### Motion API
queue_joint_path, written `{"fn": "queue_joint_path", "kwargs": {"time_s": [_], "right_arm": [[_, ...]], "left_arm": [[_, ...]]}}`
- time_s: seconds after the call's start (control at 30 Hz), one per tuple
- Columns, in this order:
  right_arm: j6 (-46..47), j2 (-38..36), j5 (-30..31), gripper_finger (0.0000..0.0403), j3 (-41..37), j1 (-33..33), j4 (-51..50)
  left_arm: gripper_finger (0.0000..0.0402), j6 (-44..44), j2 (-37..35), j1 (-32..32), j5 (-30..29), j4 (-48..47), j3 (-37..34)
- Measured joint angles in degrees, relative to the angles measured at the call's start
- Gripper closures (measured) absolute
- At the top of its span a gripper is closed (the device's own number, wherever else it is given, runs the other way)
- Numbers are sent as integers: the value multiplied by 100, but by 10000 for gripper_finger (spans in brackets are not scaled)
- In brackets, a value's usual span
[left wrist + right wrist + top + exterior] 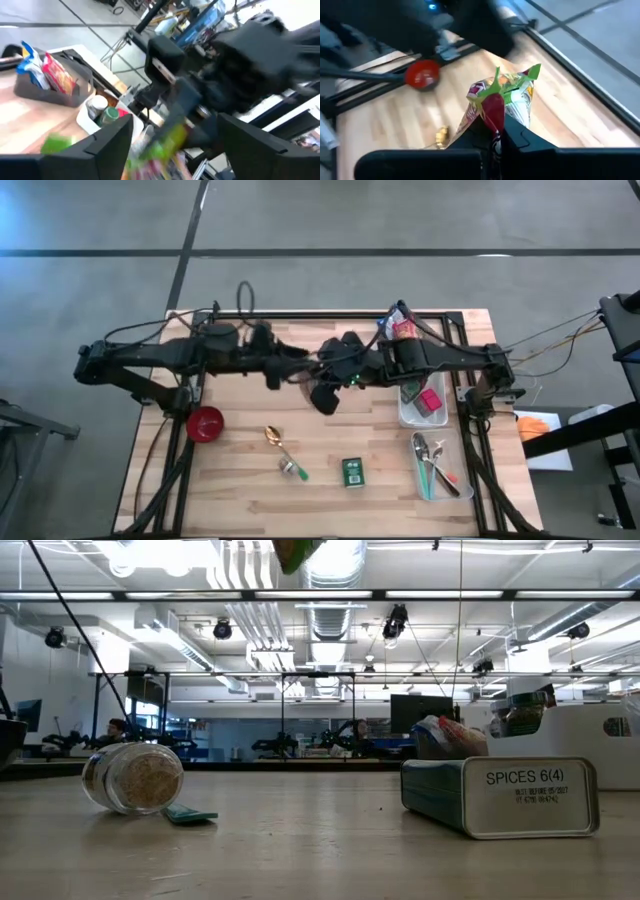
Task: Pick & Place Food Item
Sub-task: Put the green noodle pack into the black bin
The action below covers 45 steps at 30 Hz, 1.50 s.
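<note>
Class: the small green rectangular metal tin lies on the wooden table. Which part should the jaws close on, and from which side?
Probably from straight above, closing across the two longer side walls of the green tin. It lies flat on its broad face on the table, and those straight, parallel walls stand clear of other things.

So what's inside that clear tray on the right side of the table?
In the clear tray: a metal spoon and other utensils, one with a red tip. The white bin above it holds a pink item and a green one; the right arm covers the back part of it.
</note>
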Motion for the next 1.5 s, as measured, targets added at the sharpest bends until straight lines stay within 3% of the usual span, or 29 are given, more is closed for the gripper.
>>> {"fn": "queue_joint_path", "kwargs": {"time_s": [0.33, 0.73, 1.13, 1.5], "right_arm": [[573, -352, 414, 395, 0, -1000, -1396], [842, -388, 874, 394, -277, -2613, -3158], [1080, -639, 798, 394, -2169, -3556, -3366], [1142, -1109, 799, 394, -3843, -4188, -2943]], "left_arm": [[94, 111, -651, 185, -140, -1207, 4], [94, 363, -838, 194, -348, -2244, 0], [93, 407, -1072, 194, -347, -2953, 1], [93, 542, -1302, 237, -389, -2994, 2]]}}
